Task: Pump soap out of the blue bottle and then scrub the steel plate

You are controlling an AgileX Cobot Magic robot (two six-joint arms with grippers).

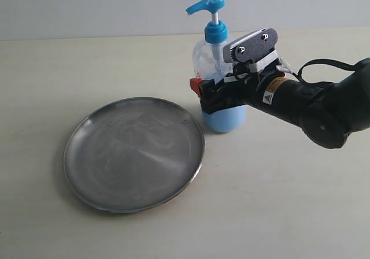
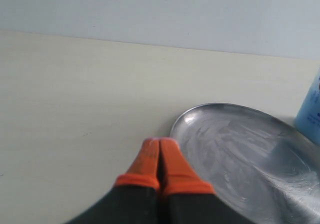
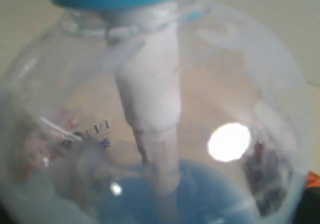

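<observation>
plate (image 1: pixel 133 155) lay near; my right fingers (image 1: pixel 219 94), wide, clasped the bottle (image 1: pixel 224 120); left fingers (image 2: pixel 160 159) shut, empty. pumping step: head (image 1: pixel 207 4) needed pressing.

The steel plate (image 1: pixel 134 153) fills the lower left of the frame. It is low and flat, so a hand can pass over it. The blue bottle (image 1: pixel 224 120) stands tall just beside the plate's upper right rim, and nothing fits between the two. The right arm (image 1: pixel 324 111) stretches in from the right edge, and its fingers (image 1: pixel 196 87) wrap the bottle's middle (so that side is blocked). The air above the pump head (image 1: pixel 207 6) is open. The tabletop (image 1: pixel 277 213) is bare at the lower right, along the far left, and behind the plate at the upper left.
</observation>
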